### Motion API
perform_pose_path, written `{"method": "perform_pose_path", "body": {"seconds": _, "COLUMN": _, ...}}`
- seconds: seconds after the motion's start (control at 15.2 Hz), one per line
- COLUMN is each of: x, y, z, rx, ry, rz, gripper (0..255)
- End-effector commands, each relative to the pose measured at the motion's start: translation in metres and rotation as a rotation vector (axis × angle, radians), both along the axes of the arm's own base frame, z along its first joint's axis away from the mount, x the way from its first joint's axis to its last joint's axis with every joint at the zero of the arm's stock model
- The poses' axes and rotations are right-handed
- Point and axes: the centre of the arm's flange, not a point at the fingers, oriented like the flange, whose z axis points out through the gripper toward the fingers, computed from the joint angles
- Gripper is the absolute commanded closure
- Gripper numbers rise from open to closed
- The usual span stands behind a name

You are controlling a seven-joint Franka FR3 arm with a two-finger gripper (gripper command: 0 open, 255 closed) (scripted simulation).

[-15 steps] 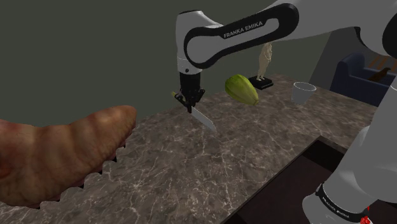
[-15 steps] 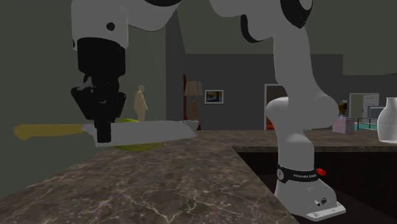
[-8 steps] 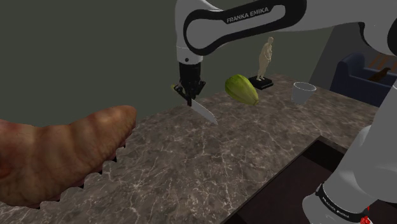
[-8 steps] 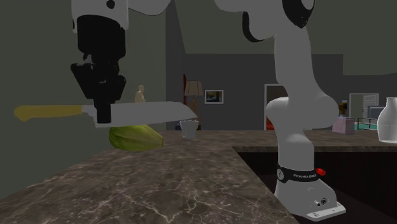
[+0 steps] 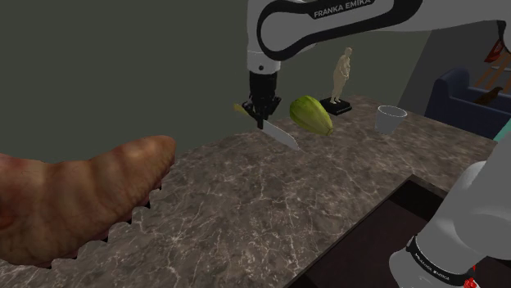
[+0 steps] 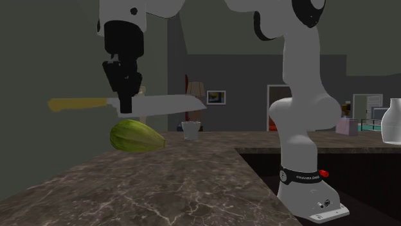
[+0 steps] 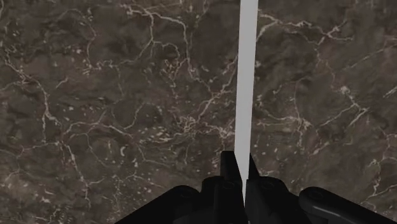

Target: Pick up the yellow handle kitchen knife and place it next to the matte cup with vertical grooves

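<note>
1. My gripper is clamped on the knife, both fingers pinching it where the yellow handle meets the grey blade
2. The knife hangs in the air above the counter, touching nothing but my fingers
3. In the second exterior view it lies about level, with the handle toward that view's left and the tip toward its right
4. In the wrist view the blade runs straight out from between my fingers as a thin grey strip over dark veined stone
5. A green fruit lies on the counter near the knife, below the blade in the second exterior view
6. The cup stands upright on the counter past the fruit, well apart from the knife
7. A figurine on a dark base stands behind the fruit
8. A brown ribbed loaf lies at the shoulder view's lower left
</note>
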Motion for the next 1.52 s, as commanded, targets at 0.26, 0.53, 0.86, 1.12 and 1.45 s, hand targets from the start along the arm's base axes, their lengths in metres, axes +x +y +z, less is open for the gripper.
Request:
{"method": "perform_pose_path", "body": {"seconds": 0.26, "x": -0.038, "y": -0.070, "z": 0.001, "rx": 0.001, "ry": 0.000, "rz": 0.001, "gripper": 255}}
{"method": "perform_pose_path", "body": {"seconds": 0.53, "x": -0.061, "y": -0.117, "z": 0.001, "rx": 0.001, "ry": 0.000, "rz": 0.001, "gripper": 255}}
{"method": "perform_pose_path", "body": {"seconds": 0.86, "x": -0.091, "y": -0.176, "z": 0.001, "rx": 0.001, "ry": 0.000, "rz": 0.001, "gripper": 255}}
{"method": "perform_pose_path", "body": {"seconds": 1.12, "x": -0.115, "y": -0.223, "z": 0.001, "rx": 0.001, "ry": 0.000, "rz": 0.001, "gripper": 255}}
{"method": "perform_pose_path", "body": {"seconds": 1.45, "x": -0.145, "y": -0.282, "z": 0.001, "rx": 0.001, "ry": 0.000, "rz": 0.001, "gripper": 255}}
